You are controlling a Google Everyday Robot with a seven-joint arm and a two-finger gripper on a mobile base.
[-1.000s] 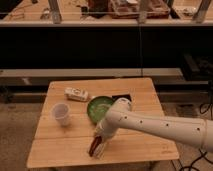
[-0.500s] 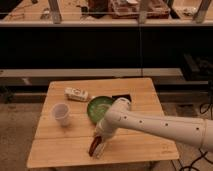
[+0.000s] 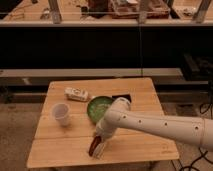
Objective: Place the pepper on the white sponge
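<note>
Gripper (image 3: pixel 97 142) sits low near the front edge of the wooden table (image 3: pixel 145 97), clenched on the dark red pepper (image 3: pixel 93 145). Green bowl (image 3: pixel 100 106) mid-table, white cup (image 3: pixel 61 114) toward left edge, white carton (image 3: pixel 76 94) near back-left.

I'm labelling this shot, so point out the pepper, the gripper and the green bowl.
pepper (image 3: pixel 93 145), camera view, red body.
gripper (image 3: pixel 97 143), camera view, at its tips near the table's front edge.
green bowl (image 3: pixel 98 106), camera view, inner surface.
</note>
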